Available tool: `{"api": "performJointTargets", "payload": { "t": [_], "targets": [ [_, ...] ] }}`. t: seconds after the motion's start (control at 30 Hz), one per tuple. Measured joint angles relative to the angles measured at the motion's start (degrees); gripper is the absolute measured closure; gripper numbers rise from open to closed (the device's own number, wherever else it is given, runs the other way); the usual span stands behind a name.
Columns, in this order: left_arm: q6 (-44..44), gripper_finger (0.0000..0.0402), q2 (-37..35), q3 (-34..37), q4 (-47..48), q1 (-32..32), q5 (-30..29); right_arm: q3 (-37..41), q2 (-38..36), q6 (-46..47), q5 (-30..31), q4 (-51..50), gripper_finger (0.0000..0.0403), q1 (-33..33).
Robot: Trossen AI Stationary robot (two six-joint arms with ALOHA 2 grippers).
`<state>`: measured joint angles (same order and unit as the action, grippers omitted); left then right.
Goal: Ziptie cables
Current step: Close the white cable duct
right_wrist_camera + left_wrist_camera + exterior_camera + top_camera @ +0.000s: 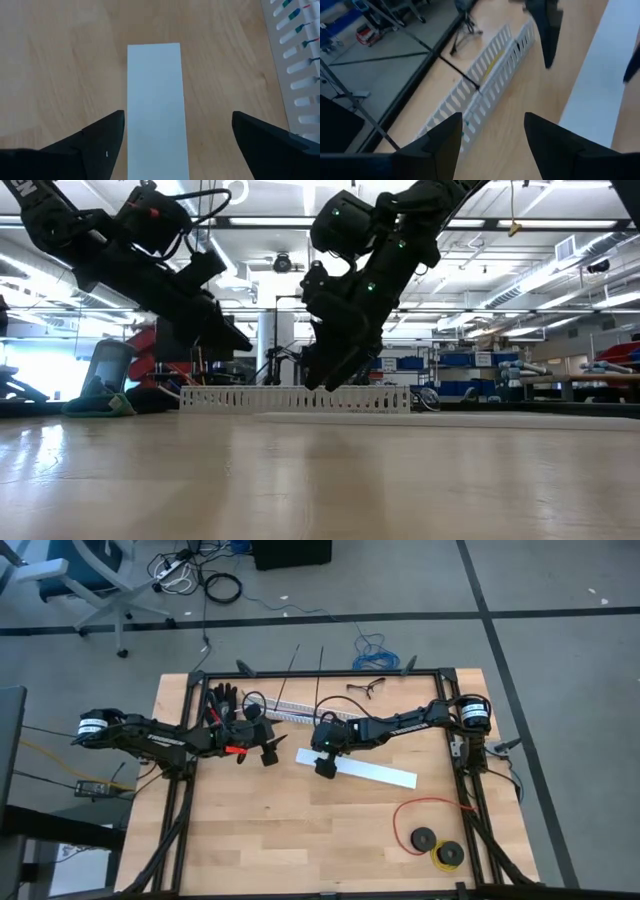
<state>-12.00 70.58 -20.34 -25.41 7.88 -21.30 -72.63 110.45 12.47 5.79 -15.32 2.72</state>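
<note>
The cables show as thin yellow, green and blue wires lying inside a long white slotted channel at the table's far middle. My left gripper hovers open just near of the channel's left part, with nothing between its fingers. My right gripper stands open above the left end of a flat white strip that lies on the table. In the low view both grippers hang clear of the tabletop.
A red wire loop with black spools lies at the near right. Black gloves and a pair of glasses rest near the far edge. The two grippers stand close together. Bare wood fills the near half.
</note>
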Motion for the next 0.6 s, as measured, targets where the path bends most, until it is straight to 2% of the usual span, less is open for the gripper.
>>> {"api": "performJointTargets", "payload": {
  "t": [0.4, 0.6],
  "targets": [
    [0.61, 0.0174, -0.02, 0.01, -0.85, 0.00, 0.04, -0.01, 0.00, 0.52, -0.01, 0.03, 0.0056, -0.19],
    [0.66, 0.0134, 0.68, 0.00, -0.63, 0.00, 0.07, -0.01, 0.02, 0.52, -0.01, 0.01, 0.0056, -0.48]
  ]
}}
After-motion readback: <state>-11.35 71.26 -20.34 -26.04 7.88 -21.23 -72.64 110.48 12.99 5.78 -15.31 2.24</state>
